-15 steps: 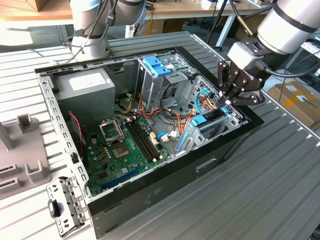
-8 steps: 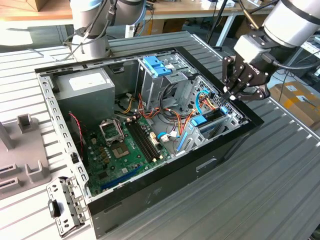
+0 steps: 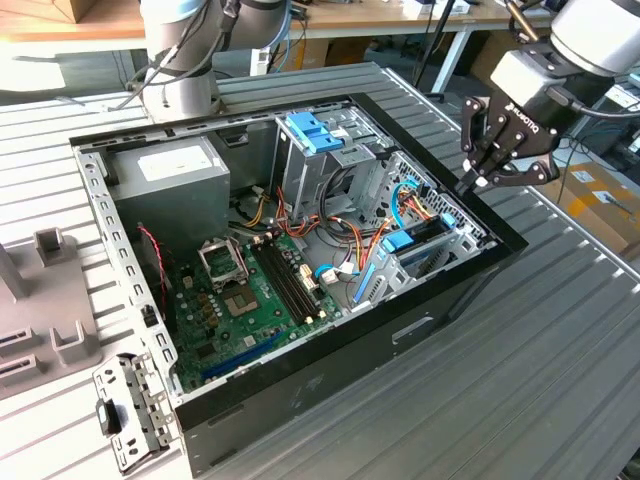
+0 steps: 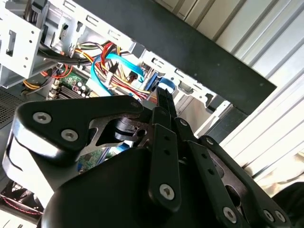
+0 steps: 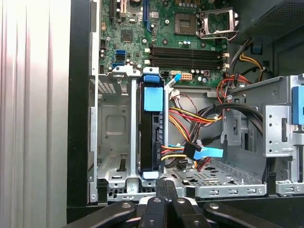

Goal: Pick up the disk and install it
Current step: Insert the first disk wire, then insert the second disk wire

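Landmark: open computer case (image 3: pixel 330 375), lying on its side on a ribbed metal table (image 3: pixel 560 350).
Disks: one disk (image 5: pixel 152 128), dark with light blue bracket ends, standing on edge in the drive cage (image 5: pixel 111 142) at the case's front corner; in the exterior view it shows as a blue-edged slab (image 3: pixel 420 238) near the case wall.
Cage slots: two; the disk fills one, the one beside it is bare metal.
Grippers: one gripper (image 3: pixel 480 178), black, hovering just above the case rim over the cage, holding nothing; its fingers (image 5: pixel 164 190) are pressed together.
Memory slots: four in a row on the motherboard (image 5: pixel 187 54), deeper inside the case.
Blue latch pieces: two (image 3: pixel 315 130), atop the taller bay.
Hard to make out: the disk's label; cables (image 5: pixel 183 152) cross its lower side.
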### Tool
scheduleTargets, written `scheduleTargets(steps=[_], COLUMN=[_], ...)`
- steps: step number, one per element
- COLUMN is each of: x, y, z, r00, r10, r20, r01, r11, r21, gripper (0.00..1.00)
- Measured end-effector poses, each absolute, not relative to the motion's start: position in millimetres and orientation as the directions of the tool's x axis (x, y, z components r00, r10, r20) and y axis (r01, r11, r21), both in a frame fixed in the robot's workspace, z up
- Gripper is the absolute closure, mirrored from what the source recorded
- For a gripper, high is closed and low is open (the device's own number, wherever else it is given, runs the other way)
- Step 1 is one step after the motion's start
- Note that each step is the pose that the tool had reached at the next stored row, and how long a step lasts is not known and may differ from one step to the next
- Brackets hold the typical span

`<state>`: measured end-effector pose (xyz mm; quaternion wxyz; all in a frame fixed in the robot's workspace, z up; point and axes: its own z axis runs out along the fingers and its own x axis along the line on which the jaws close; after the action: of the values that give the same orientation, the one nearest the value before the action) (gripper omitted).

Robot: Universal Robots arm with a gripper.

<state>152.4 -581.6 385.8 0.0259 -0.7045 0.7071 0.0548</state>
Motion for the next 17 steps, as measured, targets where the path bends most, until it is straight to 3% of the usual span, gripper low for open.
scheduleTargets(steps=[15,17], x=[153.1,153.1], y=[-581.7,-581.7], z=[385.8,385.8], r00=[-0.006,-0.006], r10=[-0.993,-0.993], r20=[-0.114,-0.114], r01=[-0.999,-0.999], r11=[0.001,0.001], r21=[0.041,0.041], gripper=[0.89,0.76])
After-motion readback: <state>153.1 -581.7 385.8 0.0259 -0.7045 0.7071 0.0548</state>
